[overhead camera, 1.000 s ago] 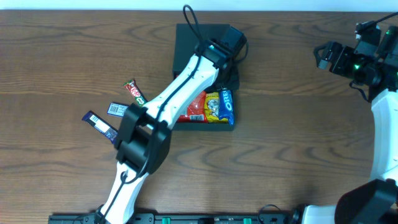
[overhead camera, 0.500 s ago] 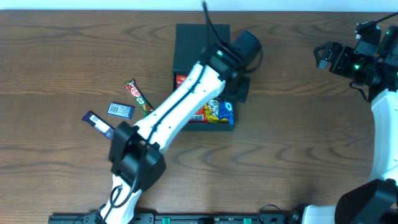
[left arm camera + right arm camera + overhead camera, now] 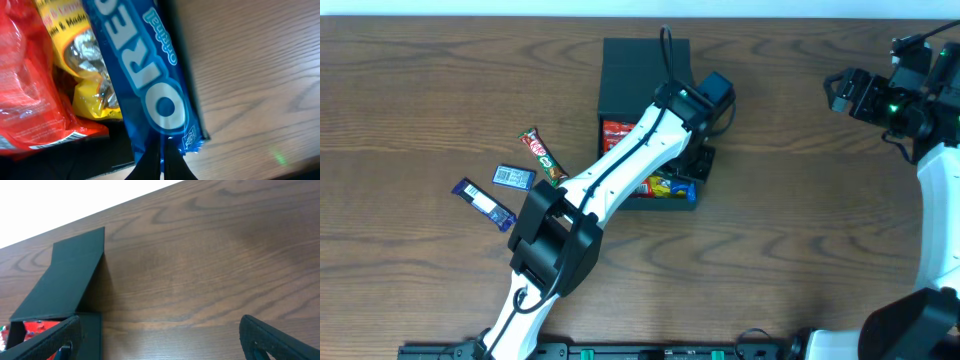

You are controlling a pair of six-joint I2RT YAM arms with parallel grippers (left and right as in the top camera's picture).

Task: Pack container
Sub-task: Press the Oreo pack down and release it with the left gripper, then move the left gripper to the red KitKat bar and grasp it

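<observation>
The dark teal container (image 3: 642, 62) stands open at mid-table, its lid (image 3: 65, 275) raised at the far side. Inside lie a red packet (image 3: 30, 85), a yellow packet (image 3: 92, 75) and a blue Oreo pack (image 3: 150, 75) along the right wall. My left gripper (image 3: 700, 162) reaches over the box's right front corner. It is shut, its tips (image 3: 162, 155) lying over the Oreo pack's near end; I cannot tell whether they pinch the wrapper. My right gripper (image 3: 845, 90) hovers open at the far right (image 3: 160, 345), holding nothing.
Three loose snack bars lie left of the box: a red-and-green one (image 3: 540, 150), a small blue-and-white one (image 3: 513, 177) and a dark blue one (image 3: 483, 201). The left arm (image 3: 610, 175) crosses the box diagonally and hides much of its inside.
The left gripper closed and moved from the box's far right toward its right front corner. The Oreo pack has shifted lower in the box. The right arm stayed still.
</observation>
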